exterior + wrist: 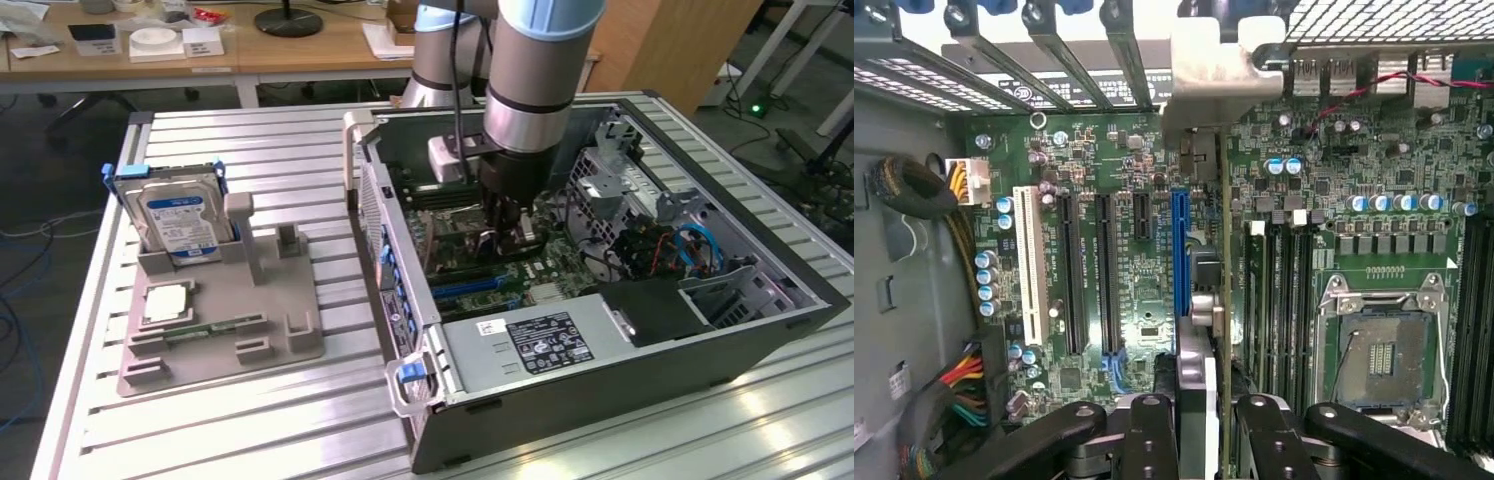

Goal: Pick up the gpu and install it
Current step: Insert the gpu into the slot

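Slatted metal tabletop (267,420) carries one open computer case (667,340) and one grey parts holder (220,320) with one hard drive (180,225). Inside the case, my gripper (1199,425) is clamped on the gpu (1204,270), held edge-on between my fingers (1149,440), beside one blue slot (1180,250) on the motherboard (1334,180).

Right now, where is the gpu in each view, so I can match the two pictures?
Exterior view: the gpu hangs in the gripper inside the open computer case, low over the motherboard.
Wrist view: the gpu appears edge-on, running up from the gripper to its metal bracket, beside the blue slot.
Shared landmark: the motherboard.
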You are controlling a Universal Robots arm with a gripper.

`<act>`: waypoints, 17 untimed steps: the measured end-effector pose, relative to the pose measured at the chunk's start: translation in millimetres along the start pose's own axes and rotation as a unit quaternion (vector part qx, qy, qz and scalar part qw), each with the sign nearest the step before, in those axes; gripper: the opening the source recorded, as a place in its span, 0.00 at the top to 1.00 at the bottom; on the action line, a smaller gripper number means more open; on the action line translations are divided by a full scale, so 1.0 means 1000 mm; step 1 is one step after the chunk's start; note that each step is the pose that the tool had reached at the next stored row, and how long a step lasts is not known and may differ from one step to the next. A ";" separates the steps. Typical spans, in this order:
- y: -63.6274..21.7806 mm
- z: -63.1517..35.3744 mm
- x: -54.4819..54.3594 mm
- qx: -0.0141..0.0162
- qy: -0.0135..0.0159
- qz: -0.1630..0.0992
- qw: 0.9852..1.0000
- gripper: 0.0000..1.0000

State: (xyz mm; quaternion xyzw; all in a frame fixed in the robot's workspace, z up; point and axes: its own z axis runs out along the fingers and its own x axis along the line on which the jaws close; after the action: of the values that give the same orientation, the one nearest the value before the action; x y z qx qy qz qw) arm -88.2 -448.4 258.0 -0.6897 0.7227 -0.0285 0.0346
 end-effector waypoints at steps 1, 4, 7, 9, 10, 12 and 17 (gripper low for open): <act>0.0000 0.0006 0.001 0.000 0.000 0.002 1.000 0.72; 0.0003 0.0028 0.001 0.001 0.001 0.011 1.000 0.72; 0.0009 0.0039 0.004 0.001 0.001 0.013 1.000 0.72; 0.0023 0.0047 0.004 0.001 0.001 0.013 1.000 0.72; 0.0044 0.0054 0.005 0.001 0.001 0.014 1.000 0.72; 0.0089 0.0066 0.005 0.001 0.001 0.014 1.000 0.72; 0.0100 0.0092 0.008 0.001 0.001 0.016 1.000 0.72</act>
State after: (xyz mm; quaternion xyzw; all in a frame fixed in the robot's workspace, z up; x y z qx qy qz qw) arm -97.6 -455.5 247.9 -0.6782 0.7334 -0.0294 0.0347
